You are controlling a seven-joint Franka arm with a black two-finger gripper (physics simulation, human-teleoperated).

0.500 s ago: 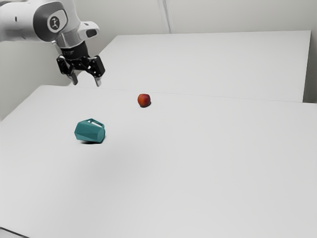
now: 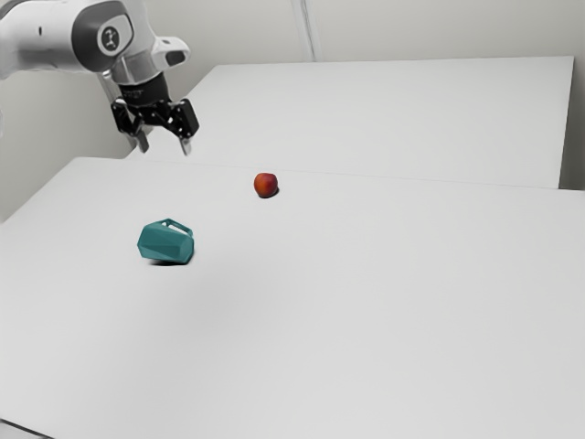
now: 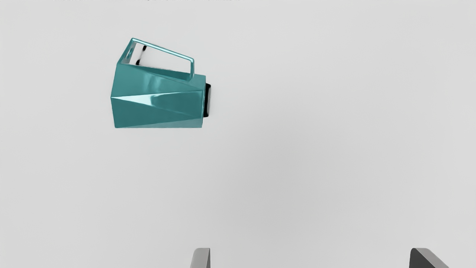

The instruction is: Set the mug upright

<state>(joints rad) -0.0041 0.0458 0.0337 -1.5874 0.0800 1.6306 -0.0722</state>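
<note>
"Where's the mug?"

"The faceted teal mug with the angular handle (image 3: 164, 49) is the one, I take it. That mug (image 2: 166, 243) is lying on its side on the smooth white desk (image 2: 366, 320), towards the exterior view's left."

"Which way does it lie?"

"Sideways across the exterior view, with the handle raised above the body there. In the wrist view one end of the body is broader than the other, and a dark patch of shadow (image 3: 207, 100) sits just beside the narrower end. I can't tell which end is the mouth."

"And the pincer?"

"The black pincer (image 2: 164, 148) hangs in the air, well apart from the mug, its two grey fingers spread wide, with nothing between them. In the wrist view, the mug lies out past the fingertips, off towards one finger's side rather than centred on the gap."

"Anything near it?"

"A small, round red fruit (image 2: 266, 186) rests on the desk, to the exterior view's right of the mug and farther from that camera. They're apart."

"And further out?"

"The white arm (image 2: 37, 41) with dark grey joint covers comes in from the exterior view's upper left. Beyond the desk is a broad, flat white surface (image 2: 393, 119), and behind that a pale wall (image 2: 439, 27)."
</note>
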